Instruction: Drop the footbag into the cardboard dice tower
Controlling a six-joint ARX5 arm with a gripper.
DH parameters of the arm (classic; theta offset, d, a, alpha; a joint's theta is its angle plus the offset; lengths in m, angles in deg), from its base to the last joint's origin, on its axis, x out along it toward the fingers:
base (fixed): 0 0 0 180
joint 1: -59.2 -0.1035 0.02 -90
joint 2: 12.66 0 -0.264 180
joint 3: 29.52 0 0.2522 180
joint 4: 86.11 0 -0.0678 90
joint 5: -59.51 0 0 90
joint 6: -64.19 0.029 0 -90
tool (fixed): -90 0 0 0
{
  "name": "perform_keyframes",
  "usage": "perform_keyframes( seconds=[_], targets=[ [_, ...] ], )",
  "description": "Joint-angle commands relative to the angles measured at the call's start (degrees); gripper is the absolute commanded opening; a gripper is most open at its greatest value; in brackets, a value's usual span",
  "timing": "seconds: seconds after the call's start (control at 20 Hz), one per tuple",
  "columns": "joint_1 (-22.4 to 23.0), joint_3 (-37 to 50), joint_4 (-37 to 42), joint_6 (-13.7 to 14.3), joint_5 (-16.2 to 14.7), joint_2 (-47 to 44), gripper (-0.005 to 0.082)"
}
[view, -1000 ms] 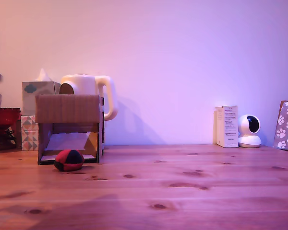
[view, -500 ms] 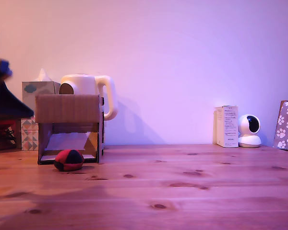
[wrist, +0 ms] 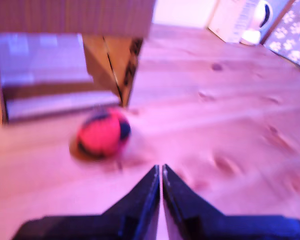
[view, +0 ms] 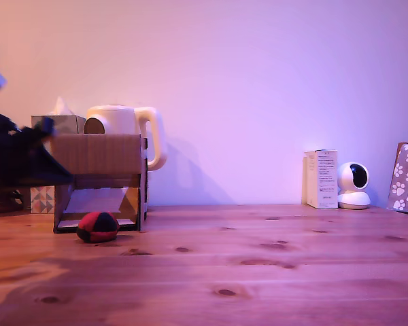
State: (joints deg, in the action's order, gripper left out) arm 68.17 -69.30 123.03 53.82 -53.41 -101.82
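The dark arm has come in lower from the exterior view's left. Its claw is pressed together and holds nothing. The footbag sits on the surface, right before the cardboard dice tower. No drop yet.

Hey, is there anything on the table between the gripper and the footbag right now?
No. In the wrist view, only bare wooden table lies between the gripper and the footbag.
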Motion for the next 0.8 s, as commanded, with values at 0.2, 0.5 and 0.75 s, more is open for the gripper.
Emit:
perform_keyframes(
  seconds=[0.2,0.5,0.75],
  targets=[
    [0.7,-6.0,0.0,3.6,-0.1,-9.9,0.0661],
    [2.5,-11.4,-1.5,9.8,3.8,-14.0,0.0785],
    [2.7,-17.7,-3.0,10.9,4.2,-21.3,0.0785]
  ],
)
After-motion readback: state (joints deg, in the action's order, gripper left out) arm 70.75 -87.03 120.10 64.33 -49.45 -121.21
